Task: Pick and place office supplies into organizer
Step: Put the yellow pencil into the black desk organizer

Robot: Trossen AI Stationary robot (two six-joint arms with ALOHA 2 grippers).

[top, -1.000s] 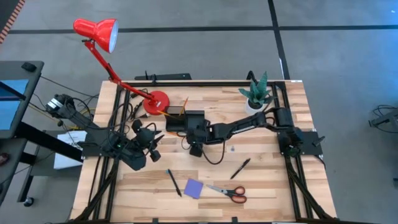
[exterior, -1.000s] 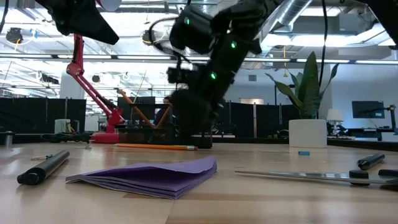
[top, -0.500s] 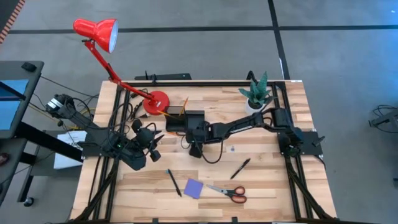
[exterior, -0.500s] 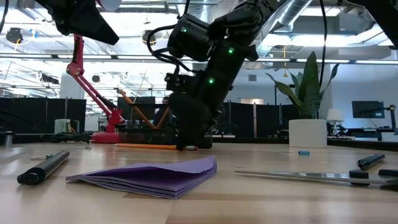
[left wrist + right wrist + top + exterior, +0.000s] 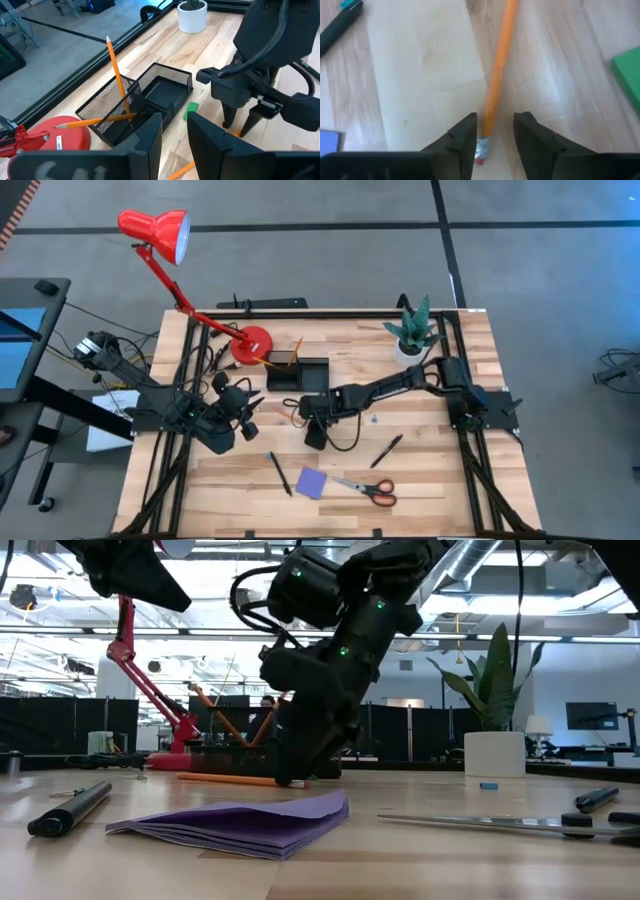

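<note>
Gripper first: my right gripper (image 5: 493, 131) is down at the tabletop with its two fingers straddling an orange pencil (image 5: 497, 75) that lies flat on the wood, its eraser end between my fingertips. My fingers stand a little apart on either side of the shaft; I can't tell whether they press it yet, so I don't count it as held.

Just behind my gripper stands the organizer (image 5: 145, 100), and two pencils already rest in its taller mesh section, one upright, one leaning. I judge that much of the job done. A green eraser (image 5: 190, 110) lies between my gripper and the organizer, close to both.

Farther out on my near side, well apart from the organizer, lie two black pens (image 5: 279, 473), the purple notepad (image 5: 311, 482) and the red-handled scissors (image 5: 366, 489). All of those are left to move, so I reckon I'm early in the task.

My left gripper (image 5: 174, 132) waits off to the side, aimed at the organizer, fingers narrowly parted and empty.
</note>
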